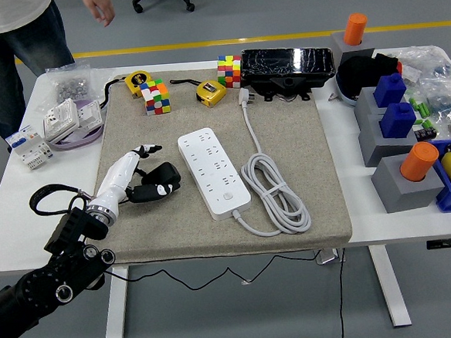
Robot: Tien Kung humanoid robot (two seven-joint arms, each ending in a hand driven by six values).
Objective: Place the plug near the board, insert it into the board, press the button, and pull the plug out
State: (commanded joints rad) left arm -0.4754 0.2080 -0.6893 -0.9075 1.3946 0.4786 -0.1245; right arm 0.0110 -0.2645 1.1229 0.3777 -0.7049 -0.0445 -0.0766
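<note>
- A white table (29, 237) fills the view, with a tan felt mat (302, 156) spread over its middle, probably to give a soft, non-slip work area.
- A person (15, 44) stands at the far left corner, one hand (100, 7) hanging clear of the table.
- The left black robot arm (40, 286) comes in from the near left; its white-backed robot hand (145, 178) rests on the mat just left of the board, black fingers (160, 179) just opening around a black plug. The right arm is out of view.
- A white power strip (214, 172), the board, lies diagonally at mid-mat, sockets up and its button toward the near end, so it can be reached from above.
- Its grey cable (278, 196) is coiled just right of it and runs toward the far edge.
- The plug (244, 97) lies at the robot hand's fingers, just left of the board, so judging by this the first step is not yet done.
- Two colour cubes (155, 96) (229, 70) and two yellow tape measures (211, 92) (135, 82) sit along the far edge, out of the way.
</note>
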